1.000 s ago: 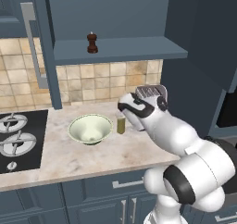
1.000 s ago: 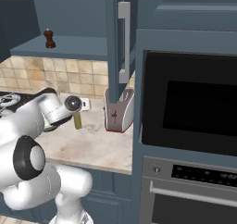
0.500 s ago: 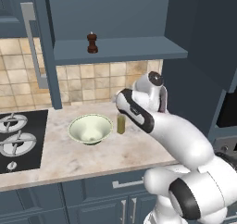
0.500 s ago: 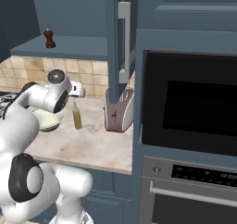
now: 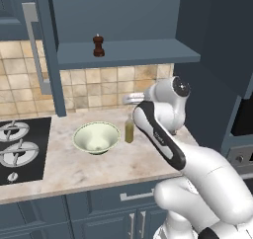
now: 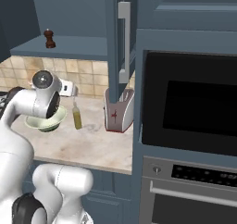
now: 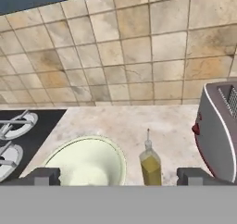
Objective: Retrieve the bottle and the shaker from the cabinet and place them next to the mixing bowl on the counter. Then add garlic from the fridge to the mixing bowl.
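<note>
We saw the tall slim bottle of yellow-olive liquid [image 5: 129,130] already standing on the beige marbled stone table [image 5: 74,171], just beside the wide pale green-cream mixing bowl [image 5: 96,138]. The small dark reddish-brown wooden shaker [image 5: 99,46] waited on the dark blue-grey cabinet shelf [image 5: 133,53]; we judged it and the garlic remained. Our gripper [image 7: 118,176] hung released and empty above the bottle. Tan tiles [image 7: 139,52] backed the table, between a black hob [image 5: 20,149] and a grey toaster [image 6: 118,110].
</note>
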